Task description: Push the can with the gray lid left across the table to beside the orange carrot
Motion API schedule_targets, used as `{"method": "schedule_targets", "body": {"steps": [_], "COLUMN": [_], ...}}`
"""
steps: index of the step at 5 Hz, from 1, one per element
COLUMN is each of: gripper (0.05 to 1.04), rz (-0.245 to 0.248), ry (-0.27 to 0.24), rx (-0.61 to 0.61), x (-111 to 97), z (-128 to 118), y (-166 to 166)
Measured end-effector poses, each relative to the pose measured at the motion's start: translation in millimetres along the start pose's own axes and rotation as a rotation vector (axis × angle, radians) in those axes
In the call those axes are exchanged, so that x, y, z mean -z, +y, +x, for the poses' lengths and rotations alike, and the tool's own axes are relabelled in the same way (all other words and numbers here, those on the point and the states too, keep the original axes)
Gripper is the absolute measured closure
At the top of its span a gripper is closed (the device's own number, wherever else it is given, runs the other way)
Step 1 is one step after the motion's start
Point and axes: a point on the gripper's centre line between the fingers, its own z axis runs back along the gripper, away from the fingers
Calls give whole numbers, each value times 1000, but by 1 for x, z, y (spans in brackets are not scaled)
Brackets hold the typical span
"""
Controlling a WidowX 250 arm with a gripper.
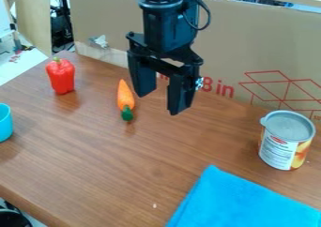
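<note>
The black gripper (163, 102) was hanging over the far part of the brown wooden table (113, 170), with its two fingers pointing down and standing widely apart, and it had hold of nothing. The arm (166, 26) came in from the top edge of the view. The thing nearest to the gripper was an orange carrot (125, 97), which was lying on the table just to the left in the view, with its pointed orange end to the far side and its dark green end to the near side. Farther to the left stood a red pepper (61, 76) with a green stem on its top, and at the left edge of the view, nearer to the camera, there was a part of a light blue cup (4, 123). On the right side a can (285, 144) with a grey top and a white and orange label was standing upright, well apart from the gripper. In front of this can a bright blue cloth (241, 202) was spread flat in the near right corner. Behind the table stood a large sheet of brown cardboard (232, 48) with red printing.
</note>
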Motion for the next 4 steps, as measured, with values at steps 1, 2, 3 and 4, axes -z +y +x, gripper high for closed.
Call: {"method": "schedule_targets", "body": {"steps": [1, 2, 3, 4], "gripper": [76, 76, 76, 76], "rz": [-2, -5, -8, -90], "ry": [29, 32, 57, 33], "rx": [-5, 14, 66, 138], "x": [8, 11, 15, 27], "z": [-1, 17, 47, 77], "y": [0, -17, -48, -88]}}
